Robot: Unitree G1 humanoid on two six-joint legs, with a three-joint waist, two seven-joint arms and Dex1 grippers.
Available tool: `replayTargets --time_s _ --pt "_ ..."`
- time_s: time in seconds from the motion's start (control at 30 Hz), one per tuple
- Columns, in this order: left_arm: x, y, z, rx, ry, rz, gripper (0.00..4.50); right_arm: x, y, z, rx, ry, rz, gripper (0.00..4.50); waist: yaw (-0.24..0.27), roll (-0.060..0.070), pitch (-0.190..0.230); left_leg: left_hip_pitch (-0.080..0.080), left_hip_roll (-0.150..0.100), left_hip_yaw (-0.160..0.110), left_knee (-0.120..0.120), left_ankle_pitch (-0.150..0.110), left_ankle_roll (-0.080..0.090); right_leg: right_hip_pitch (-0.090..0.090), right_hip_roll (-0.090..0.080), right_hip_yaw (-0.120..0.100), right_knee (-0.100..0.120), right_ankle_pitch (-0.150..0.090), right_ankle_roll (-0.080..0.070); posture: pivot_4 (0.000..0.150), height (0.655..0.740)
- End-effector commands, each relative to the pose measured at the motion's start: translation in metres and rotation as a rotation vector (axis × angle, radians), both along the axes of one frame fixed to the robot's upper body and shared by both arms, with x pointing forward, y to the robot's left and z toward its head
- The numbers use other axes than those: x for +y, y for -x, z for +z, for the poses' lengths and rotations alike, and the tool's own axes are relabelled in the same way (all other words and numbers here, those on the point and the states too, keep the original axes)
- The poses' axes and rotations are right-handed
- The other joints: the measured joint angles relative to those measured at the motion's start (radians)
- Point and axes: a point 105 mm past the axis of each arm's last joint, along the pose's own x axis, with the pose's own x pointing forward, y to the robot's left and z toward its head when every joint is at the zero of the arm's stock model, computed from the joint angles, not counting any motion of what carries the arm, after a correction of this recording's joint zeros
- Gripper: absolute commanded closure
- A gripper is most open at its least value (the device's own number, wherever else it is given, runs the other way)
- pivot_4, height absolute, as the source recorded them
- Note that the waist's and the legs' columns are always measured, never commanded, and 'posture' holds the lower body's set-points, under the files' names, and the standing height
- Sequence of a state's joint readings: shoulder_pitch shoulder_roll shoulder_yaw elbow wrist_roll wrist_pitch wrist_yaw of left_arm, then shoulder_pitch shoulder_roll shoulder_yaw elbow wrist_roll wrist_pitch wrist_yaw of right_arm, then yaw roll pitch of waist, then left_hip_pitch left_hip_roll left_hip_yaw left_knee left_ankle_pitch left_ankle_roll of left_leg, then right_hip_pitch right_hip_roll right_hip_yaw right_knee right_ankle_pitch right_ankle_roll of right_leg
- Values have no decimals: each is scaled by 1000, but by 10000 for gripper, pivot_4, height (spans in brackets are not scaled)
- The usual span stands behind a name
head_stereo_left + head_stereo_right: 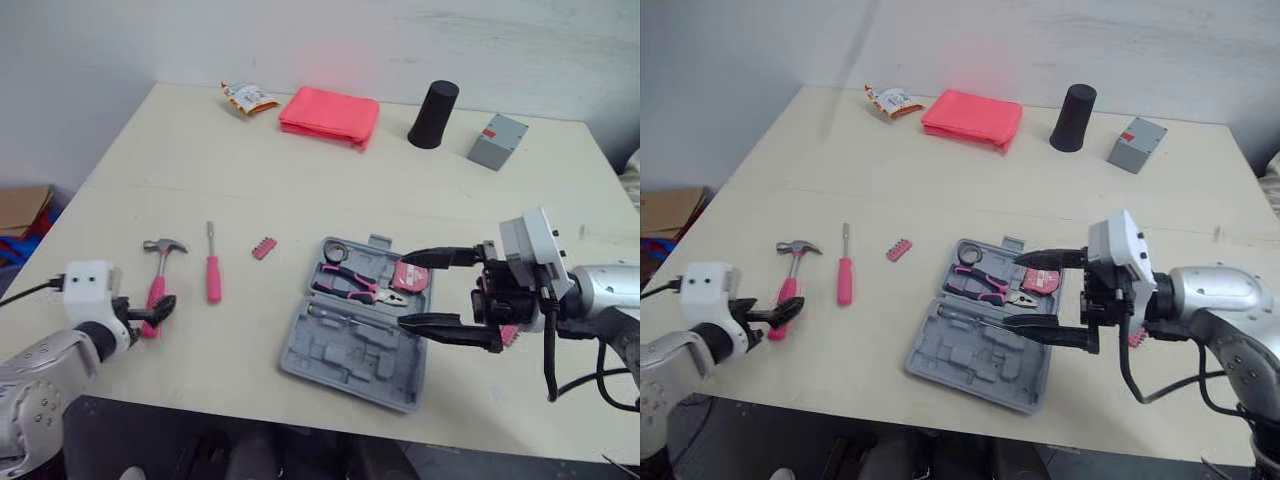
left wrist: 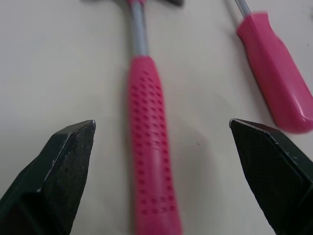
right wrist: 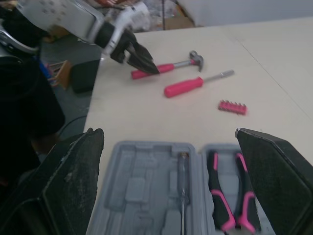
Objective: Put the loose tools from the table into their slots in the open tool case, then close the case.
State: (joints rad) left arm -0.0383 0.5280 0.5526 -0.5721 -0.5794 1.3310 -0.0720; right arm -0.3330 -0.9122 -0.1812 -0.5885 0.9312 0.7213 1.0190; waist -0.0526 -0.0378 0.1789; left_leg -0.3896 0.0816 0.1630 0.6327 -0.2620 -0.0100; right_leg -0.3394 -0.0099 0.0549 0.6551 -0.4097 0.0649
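Case (image 1: 352, 345) open, pliers (image 1: 350, 285) slotted. Left of case, hammer (image 1: 157, 278), screwdriver (image 1: 212, 272) and bit strip (image 1: 263, 248) remain loose. Left gripper (image 1: 155, 308) spread wide astride the hammer handle; right gripper (image 1: 403, 290) wide over case.

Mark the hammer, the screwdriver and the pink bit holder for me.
hammer (image 2: 146, 147): left wrist view, on its pink grip.
screwdriver (image 1: 213, 280): left eye view, on its pink handle.
bit holder (image 1: 263, 247): left eye view, middle of the strip.

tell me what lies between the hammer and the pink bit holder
The pink screwdriver, apart from both hammer and bit holder, in the left eye view.
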Motion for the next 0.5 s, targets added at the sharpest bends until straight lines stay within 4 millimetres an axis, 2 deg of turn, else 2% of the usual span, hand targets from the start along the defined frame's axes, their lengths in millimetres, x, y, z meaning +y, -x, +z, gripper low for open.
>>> replayTargets --time_s 0.03,0.1,0.13,0.17,0.3,0.37,0.4,0.47,0.5 --pt "2 -5 -6 10 -3 29 732 9 4 7 -19 -6 57 0 0 0 0 0 0 0 0 0 0 0 0 0 0 0 0 1500 7348" --pt "2 -6 -10 16 2 36 732 12 4 9 -22 -7 69 0 -1 0 0 1 0 0 -1 2 -1 0 0 0 1 0 0 1500 7348" --pt "3 -6 -11 20 0 42 5896 13 4 11 -22 -10 74 0 -1 0 0 1 0 0 -1 2 -1 0 0 0 2 0 0 1500 7348" --pt "3 -5 -11 22 -1 46 8612 13 5 11 -22 -13 77 0 -1 0 0 1 0 0 -1 2 -1 0 0 0 2 0 0 1500 7348" --pt "3 -4 -13 21 -3 43 27546 13 3 15 -30 -22 74 0 -1 0 0 1 0 0 -1 2 -1 0 0 0 2 0 0 1500 7348" --pt "9 -5 -7 -5 -16 66 37012 13 2 16 -30 -28 73 0 1 0 0 1 0 0 -1 2 0 0 0 0 2 0 0 1500 7348" --pt "13 -7 -3 -22 -28 70 40200 13 2 16 -29 -28 73 0 1 0 0 1 0 0 -1 2 0 0 0 0 2 0 0 1500 7348" --pt "16 -10 7 -63 -58 47 40171 13 2 15 -28 -26 72 0 1 0 0 1 0 0 -1 2 -1 -1 0 0 2 0 0 1500 7348" --pt "16 -14 18 -104 -79 5 40171 12 1 15 -27 -25 69 0 0 0 0 1 0 0 -1 2 -1 -1 0 0 2 0 0 1500 7348"
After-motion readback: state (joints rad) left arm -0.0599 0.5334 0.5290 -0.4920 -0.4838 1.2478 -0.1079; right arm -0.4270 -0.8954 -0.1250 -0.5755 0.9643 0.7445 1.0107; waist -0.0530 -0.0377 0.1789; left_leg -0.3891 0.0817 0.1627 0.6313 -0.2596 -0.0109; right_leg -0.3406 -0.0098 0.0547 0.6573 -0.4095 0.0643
